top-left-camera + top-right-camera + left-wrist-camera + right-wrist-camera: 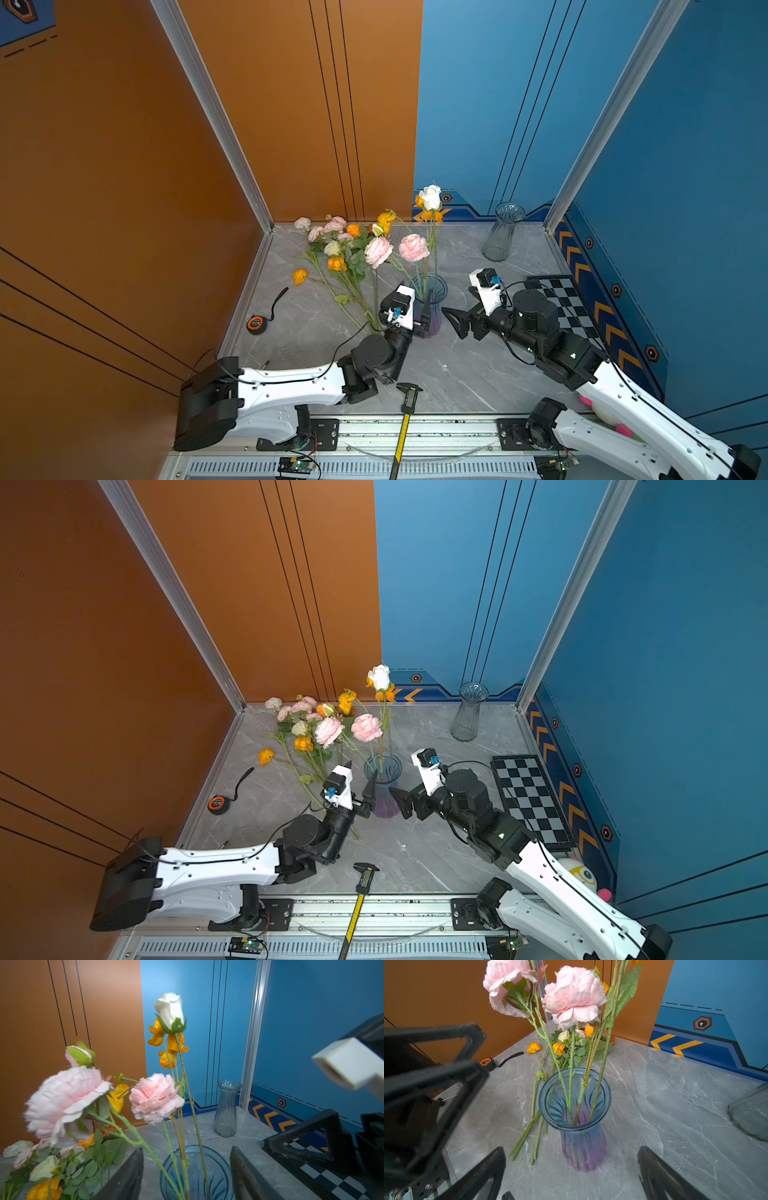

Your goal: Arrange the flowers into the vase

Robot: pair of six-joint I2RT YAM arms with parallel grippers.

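Blue-to-purple glass vase (583, 1147) stands mid-table holding two pink blooms (575, 995), a white rose (431, 196) and orange poppies (172, 1043); other flowers (345, 253) lie heaped behind-left; left gripper (187, 1149) hovers nearby, jaws parted, clasping nothing; right gripper (571, 1148) gapes wide, empty.

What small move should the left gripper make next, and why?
Probably draw the left gripper back from the blue vase toward the loose flowers. Its jaws stand open and hold nothing, several stems stand in the vase, and many flowers lie outside it.
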